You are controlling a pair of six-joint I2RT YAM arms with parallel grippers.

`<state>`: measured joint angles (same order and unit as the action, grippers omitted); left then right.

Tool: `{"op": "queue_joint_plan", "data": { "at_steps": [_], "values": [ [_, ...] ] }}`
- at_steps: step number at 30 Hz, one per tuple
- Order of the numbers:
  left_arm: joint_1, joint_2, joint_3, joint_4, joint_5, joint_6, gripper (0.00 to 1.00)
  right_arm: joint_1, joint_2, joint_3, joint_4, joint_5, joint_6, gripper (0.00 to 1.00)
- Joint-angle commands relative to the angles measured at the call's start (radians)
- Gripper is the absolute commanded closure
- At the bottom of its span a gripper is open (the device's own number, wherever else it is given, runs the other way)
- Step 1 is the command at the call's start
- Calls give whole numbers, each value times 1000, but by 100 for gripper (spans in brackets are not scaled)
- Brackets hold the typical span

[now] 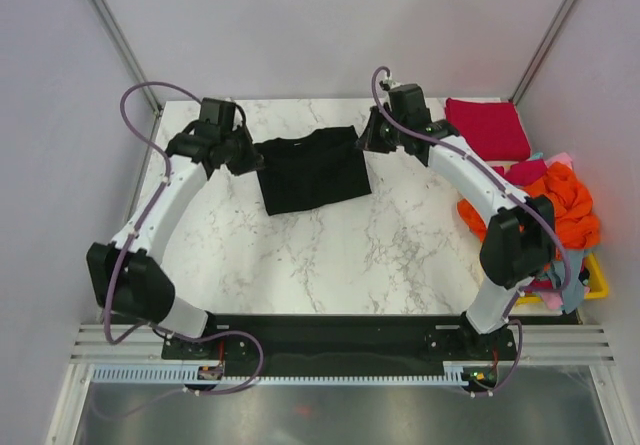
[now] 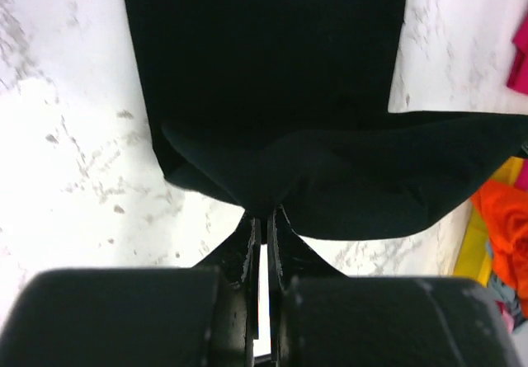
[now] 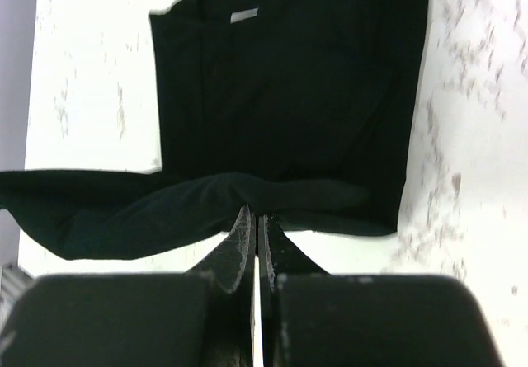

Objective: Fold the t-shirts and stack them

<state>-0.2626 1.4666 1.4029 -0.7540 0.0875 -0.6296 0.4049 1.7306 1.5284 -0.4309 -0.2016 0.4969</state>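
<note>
The large black t-shirt (image 1: 312,169) lies partly folded on the marble table at the back centre. My left gripper (image 1: 250,157) is shut on its left edge; in the left wrist view the cloth (image 2: 272,95) is pinched at the fingertips of the gripper (image 2: 266,214). My right gripper (image 1: 366,137) is shut on its right edge; in the right wrist view the shirt (image 3: 289,95) bunches at the gripper (image 3: 256,212). A folded crimson t-shirt (image 1: 487,128) lies at the back right. The orange t-shirt (image 1: 565,205), pink and light blue ones are piled at the right.
A yellow basket (image 1: 596,277) holds the pile of clothes at the table's right edge, beside the right arm's elbow. The marble table (image 1: 330,255) spreads in front of the black shirt. Grey walls enclose the back and sides.
</note>
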Motion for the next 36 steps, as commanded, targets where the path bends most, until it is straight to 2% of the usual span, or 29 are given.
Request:
{"op": "queue_joint_plan", "data": {
  "at_steps": [1,9,13,15,16,18,19,21,23,24,25,26,27,28,31,33,36],
  "values": [
    [48,114,112,-5,23,76,98,-24,131,189,-37,16,-32,100],
    [114,365,373,-36,77,94,98,-75,434,579,-143,-38,-37,100],
    [143,526,490,-53,90,113,96,-95,581,677,-140,-41,-21,100],
    [157,622,548,-51,104,105,96,-95,633,731,-125,-35,-15,92],
    [169,655,571,-56,95,102,96,-94,686,749,-109,-36,-12,78],
    [198,714,629,-48,93,71,95,-98,745,820,-42,-39,-3,66],
    [207,782,663,-51,92,68,91,-101,803,844,-13,-56,2,55],
    [235,843,752,-54,116,36,82,-115,855,927,40,-102,15,51],
    [244,900,816,-67,110,28,75,-136,882,937,58,-95,15,34],
    [250,903,823,-68,112,25,70,-147,861,897,58,-85,9,21],
    [253,905,827,-68,107,31,52,-158,835,857,60,-78,6,17],
    [253,903,837,-68,109,63,44,-182,807,805,87,-75,6,16],
    [256,897,835,-67,119,79,28,-193,775,674,118,-87,8,15],
    [260,891,837,-73,133,94,18,-202,715,608,156,-116,14,13],
    [261,830,789,-88,130,128,13,-227,663,460,262,-243,19,8],
    [261,733,699,-87,91,133,13,-229,682,467,258,-283,2,3],
    [260,571,546,-74,87,145,13,-230,740,518,221,-317,-8,2]
  ]
}}
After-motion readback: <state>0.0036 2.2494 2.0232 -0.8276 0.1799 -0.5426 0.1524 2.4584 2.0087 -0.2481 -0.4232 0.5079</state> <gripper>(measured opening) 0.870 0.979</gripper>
